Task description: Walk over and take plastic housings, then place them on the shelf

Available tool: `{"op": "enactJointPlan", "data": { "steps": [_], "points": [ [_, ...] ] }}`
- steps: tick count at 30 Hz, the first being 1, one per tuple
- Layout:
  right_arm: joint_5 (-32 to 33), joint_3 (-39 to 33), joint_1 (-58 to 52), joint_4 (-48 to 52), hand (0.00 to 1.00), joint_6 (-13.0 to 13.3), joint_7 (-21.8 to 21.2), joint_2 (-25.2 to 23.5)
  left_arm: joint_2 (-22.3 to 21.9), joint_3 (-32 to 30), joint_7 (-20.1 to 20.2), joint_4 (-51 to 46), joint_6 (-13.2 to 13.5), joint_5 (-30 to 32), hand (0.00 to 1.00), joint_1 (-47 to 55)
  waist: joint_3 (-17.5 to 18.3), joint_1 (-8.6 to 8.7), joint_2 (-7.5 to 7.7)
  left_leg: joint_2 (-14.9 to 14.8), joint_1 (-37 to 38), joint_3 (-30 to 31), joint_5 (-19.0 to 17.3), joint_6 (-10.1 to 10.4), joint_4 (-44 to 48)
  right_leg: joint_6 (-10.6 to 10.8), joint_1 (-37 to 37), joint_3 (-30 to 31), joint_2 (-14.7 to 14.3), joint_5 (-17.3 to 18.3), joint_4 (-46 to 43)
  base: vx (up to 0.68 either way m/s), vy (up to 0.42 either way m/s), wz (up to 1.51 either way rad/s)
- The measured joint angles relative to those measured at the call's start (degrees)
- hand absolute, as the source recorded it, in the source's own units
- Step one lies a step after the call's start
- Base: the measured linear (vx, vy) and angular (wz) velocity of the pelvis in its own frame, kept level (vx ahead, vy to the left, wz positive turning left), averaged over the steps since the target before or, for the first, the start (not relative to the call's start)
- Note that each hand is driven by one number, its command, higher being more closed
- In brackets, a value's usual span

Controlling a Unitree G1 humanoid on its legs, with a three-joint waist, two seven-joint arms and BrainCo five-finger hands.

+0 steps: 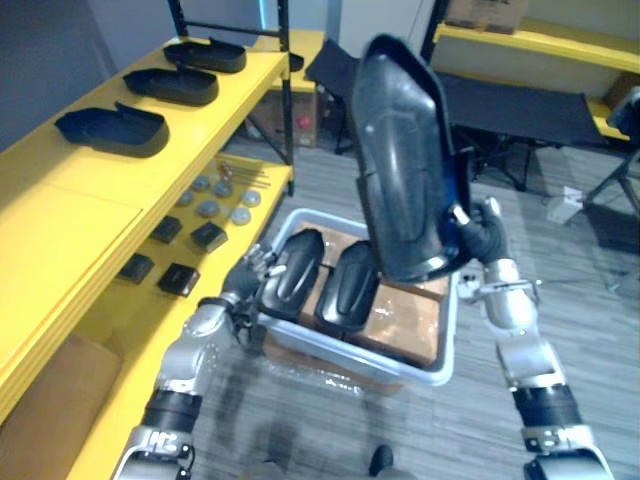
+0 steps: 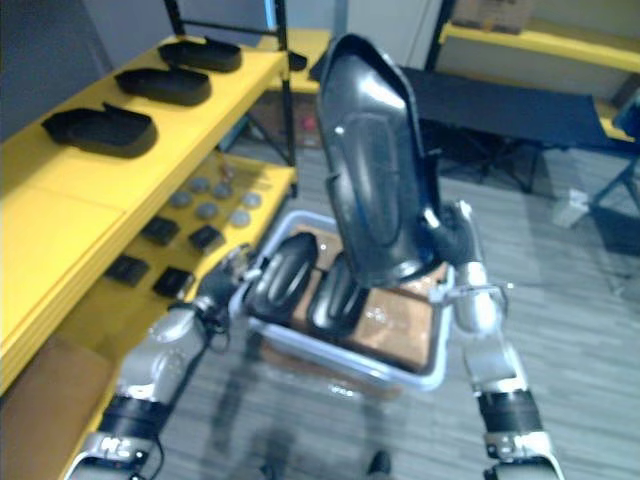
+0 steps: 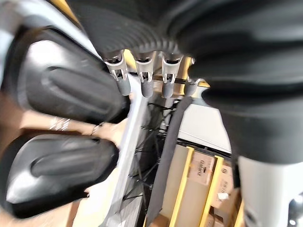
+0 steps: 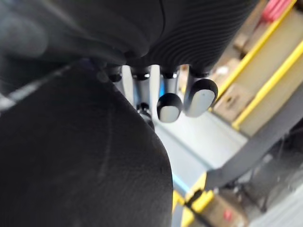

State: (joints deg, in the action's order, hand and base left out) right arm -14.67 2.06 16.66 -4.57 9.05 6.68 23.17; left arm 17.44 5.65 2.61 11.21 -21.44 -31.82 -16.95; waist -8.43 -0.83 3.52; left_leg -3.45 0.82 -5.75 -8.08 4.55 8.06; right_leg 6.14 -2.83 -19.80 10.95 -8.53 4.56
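Housing [image 1: 400,160] up, tall and top-heavy, right hand [image 1: 485,240] curled round its lower end above the bin [image 1: 440,372]; swung toward the shelf [image 1: 150,170] too fast, it may twist loose. Left hand [image 1: 245,285], fingers slack, by the bin's left rim.

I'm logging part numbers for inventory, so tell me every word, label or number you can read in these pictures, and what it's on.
No text can be read anywhere.
On the cardboard boxes in the left wrist view: dark print, too blurred to read.
On the plastic housing held up in the right hand: no label or number visible.
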Motion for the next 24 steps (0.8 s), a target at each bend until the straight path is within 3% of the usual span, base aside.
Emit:
{"op": "enactJointPlan", "data": {
  "steps": [5, 13, 24],
  "points": [
    [0.00, 1.03, -0.12, -0.89, 1.00, 0.01, -0.70, -0.09, -1.30, 2.17, -1.53, 4.59, -2.53, -5.52, 0.00, -0.05, 1.42, 0.17, 0.09, 0.05, 0.09, -0.18, 1.55, 0.06, -1.96, -0.09, 0.85, 0.16, -0.16, -0.43, 0.02, -0.05, -0.026, -0.01],
    [-0.45, 3.01, -0.20, -5.53, 1.00, 1.86, -2.30, -0.92, -3.31, 3.72, -1.60, 5.99, -2.45, -8.19, 0.00, -0.07, 3.36, 0.15, 0.46, 0.11, 0.10, -0.04, 1.63, 0.03, -1.97, -0.02, 0.75, 0.09, -0.01, -0.65, 0.03, 0.00, 0.000, 0.00],
    [-4.31, 3.75, -0.37, -10.51, 1.00, 2.04, -4.00, -1.28, -3.37, 4.11, -1.33, 7.54, -1.83, -8.15, 0.00, -1.00, 3.41, 0.15, 0.48, 0.12, 0.15, 0.32, 2.52, 0.03, -2.54, -0.27, 0.70, -0.23, -0.03, -1.11, 0.05, 0.00, -0.001, 0.00]
  ]
}}
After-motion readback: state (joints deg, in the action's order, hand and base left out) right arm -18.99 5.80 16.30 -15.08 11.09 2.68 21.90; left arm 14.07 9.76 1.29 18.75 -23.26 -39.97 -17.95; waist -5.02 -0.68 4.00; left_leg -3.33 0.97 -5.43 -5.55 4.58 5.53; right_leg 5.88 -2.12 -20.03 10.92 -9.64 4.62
